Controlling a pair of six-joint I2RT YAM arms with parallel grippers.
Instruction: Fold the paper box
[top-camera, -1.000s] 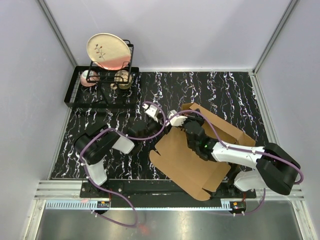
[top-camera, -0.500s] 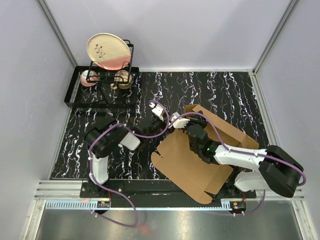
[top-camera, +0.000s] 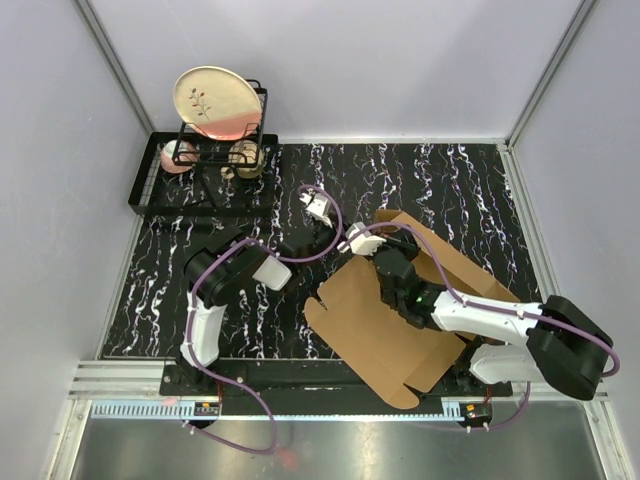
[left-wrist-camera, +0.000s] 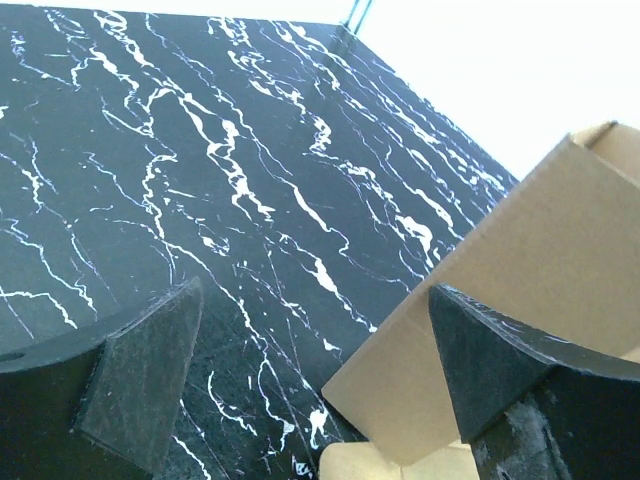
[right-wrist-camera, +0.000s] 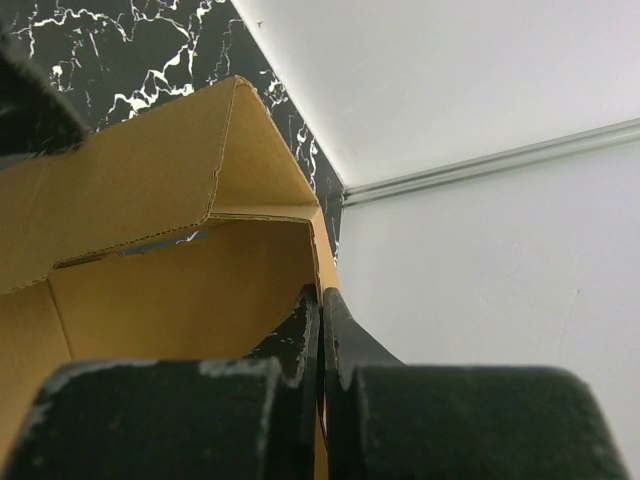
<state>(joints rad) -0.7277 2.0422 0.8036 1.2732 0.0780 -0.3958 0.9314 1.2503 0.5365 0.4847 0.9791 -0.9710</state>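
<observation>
- Paper box (top-camera: 375, 320): brown die-cut cardboard, partly raised, on the near right part of the table (top-camera: 450, 180). A broad panel faces up. Folded walls stand along its far right side.
- Right gripper (right-wrist-camera: 320, 310): reaches across the broad panel to the box's far corner. Its jaws are pressed together right at the top edge of a raised wall. I cannot tell whether the card is nipped between them.
- Left gripper (left-wrist-camera: 312, 300): jaws spread wide with nothing between them, hanging above the dark surface just off the box's far left edge. From its wrist view the cardboard edge sits beside the right-hand finger (left-wrist-camera: 500, 390), and contact cannot be judged.
- Box edges: the near corner juts past the table's near edge, above the arm bases. The right corner lies near the table's right edge. The left corner points toward the left arm's elbow.
- Table: black with white marble veining and walled by pale panels on three sides. Bare surface shows to the left of the box and beyond it.
- Dish rack (top-camera: 200, 185): black wire in a tray at the far left corner, well apart from the box. It holds an upright floral plate (top-camera: 215, 100) and small crockery.
</observation>
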